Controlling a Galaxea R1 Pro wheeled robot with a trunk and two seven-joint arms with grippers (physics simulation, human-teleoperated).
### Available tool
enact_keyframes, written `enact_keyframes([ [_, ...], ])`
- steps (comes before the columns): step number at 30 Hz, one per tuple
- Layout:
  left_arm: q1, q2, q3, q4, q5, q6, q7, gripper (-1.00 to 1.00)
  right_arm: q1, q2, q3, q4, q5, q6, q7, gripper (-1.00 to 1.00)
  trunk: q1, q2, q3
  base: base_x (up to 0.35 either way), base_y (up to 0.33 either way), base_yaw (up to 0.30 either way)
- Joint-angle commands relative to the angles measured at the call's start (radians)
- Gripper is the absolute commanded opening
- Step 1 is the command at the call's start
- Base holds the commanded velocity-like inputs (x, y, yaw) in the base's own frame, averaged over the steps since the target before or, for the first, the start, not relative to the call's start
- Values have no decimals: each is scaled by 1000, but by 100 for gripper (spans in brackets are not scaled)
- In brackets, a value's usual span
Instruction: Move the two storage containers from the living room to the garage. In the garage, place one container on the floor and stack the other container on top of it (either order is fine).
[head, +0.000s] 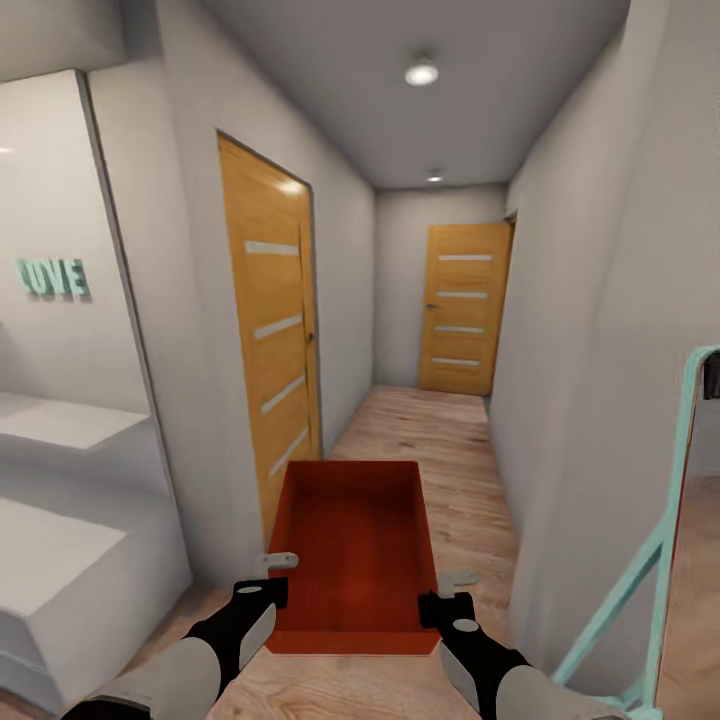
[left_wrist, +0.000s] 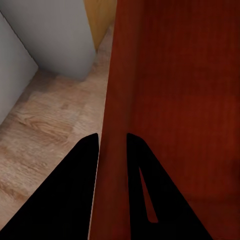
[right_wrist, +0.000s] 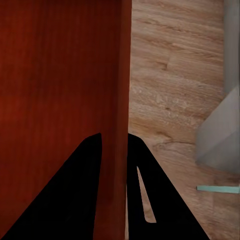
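A narrow hallway with white walls stretches ahead in the head view. At the far left edge, mint-green letters (head: 53, 277) on a white wall panel read "LOVE". Below them, white stepped ledges (head: 70, 500) run off the left and bottom edges. Right of these stands a light wooden door (head: 272, 340) with four frosted strips, seen at a sharp angle. A second matching door (head: 465, 307) closes the corridor's far end at upper centre, under two round ceiling lights (head: 421, 72). The floor (head: 440, 430) is light wood plank.

At lower centre, one orange-red storage container (head: 355, 545) is held out in front of the robot, open top facing up, its inside bare. The left gripper (head: 262, 592) sits on its left wall at the near corner; in the left wrist view the two black fingers (left_wrist: 70, 195) straddle that thin wall (left_wrist: 112, 150), clenched on it, with the fingertips partly lost in shadow. The right gripper (head: 445, 607) sits on the right wall; in the right wrist view its fingers (right_wrist: 75, 195) likewise pinch the wall (right_wrist: 120, 125), one inside and one outside. Both forearms are cut off by the bottom edge.

At the far right, a mint-green frame (head: 660, 540) leans in, cut off by the picture's edge; what it belongs to cannot be told.
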Motion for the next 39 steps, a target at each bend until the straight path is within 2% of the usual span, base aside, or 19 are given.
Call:
enact_keyframes([
  [1,0,37,12,-5,-19,-21,23,-100,0,0,-20,2,-9,-1,2,-100,1,-1,0,323,170,-93],
  [22,0,37,12,-5,-19,-21,23,-100,0,0,-20,2,-8,-1,3,-100,1,-1,0,323,170,-16],
  [39,0,37,12,-4,-19,-21,23,-100,0,0,-20,2,-9,-1,3,-100,1,-1,0,323,170,-273],
])
